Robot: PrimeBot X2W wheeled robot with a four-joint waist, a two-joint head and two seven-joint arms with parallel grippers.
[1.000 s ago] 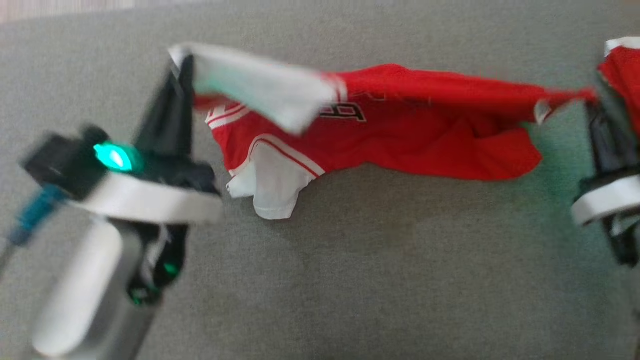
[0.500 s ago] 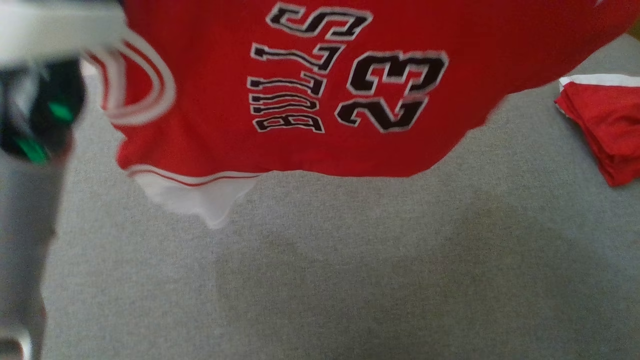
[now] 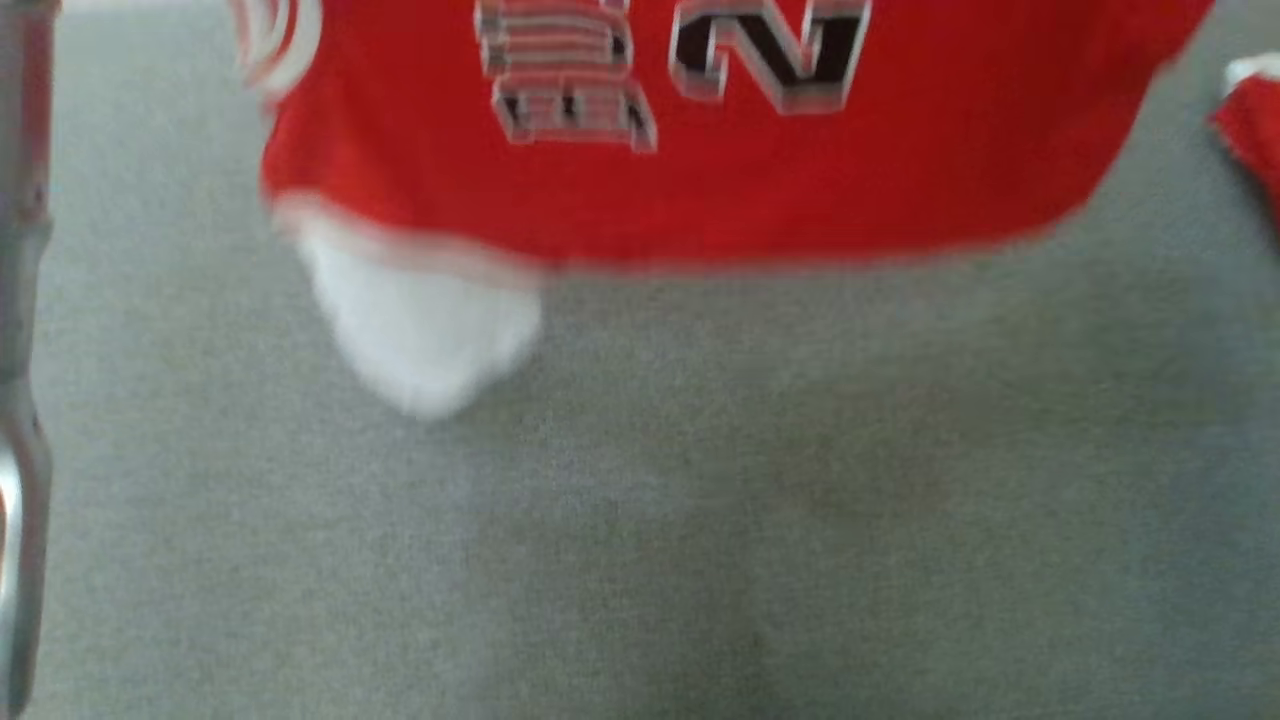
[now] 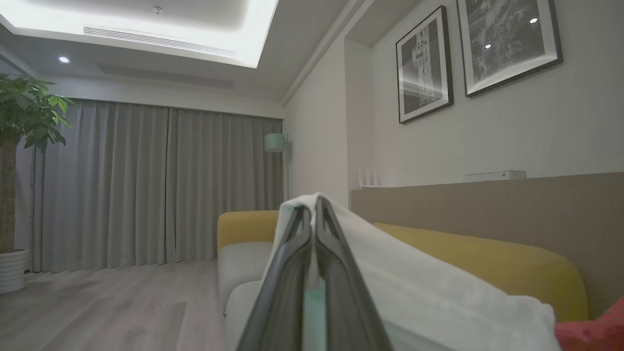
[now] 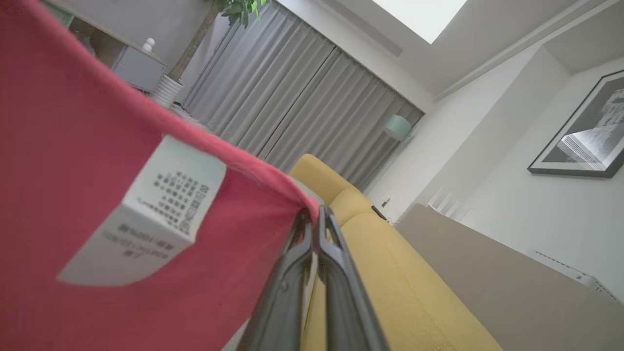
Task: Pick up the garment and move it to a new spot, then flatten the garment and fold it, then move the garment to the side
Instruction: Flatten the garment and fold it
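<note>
The garment (image 3: 700, 190) is a red jersey with black and white lettering and a white sleeve. It hangs in the air across the top of the head view, above the grey cushion (image 3: 700, 520). In the left wrist view my left gripper (image 4: 313, 207) is shut on the garment's white sleeve (image 4: 414, 292). In the right wrist view my right gripper (image 5: 314, 217) is shut on the garment's red cloth (image 5: 73, 170), and a white care label (image 5: 151, 214) hangs from it. Both grippers point up toward the room's walls and ceiling.
Another red cloth (image 3: 1255, 130) lies at the cushion's right edge. A pale forearm (image 3: 20, 350) runs along the head view's left edge. A yellow sofa back (image 5: 390, 273), grey curtains (image 4: 146, 185), a potted plant (image 4: 24, 122) and framed pictures (image 4: 424, 63) surround the spot.
The garment has gone from a stretched bunch near the cushion to hanging spread out with its lettering showing. It has risen further up the head view, and both grippers have left that view.
</note>
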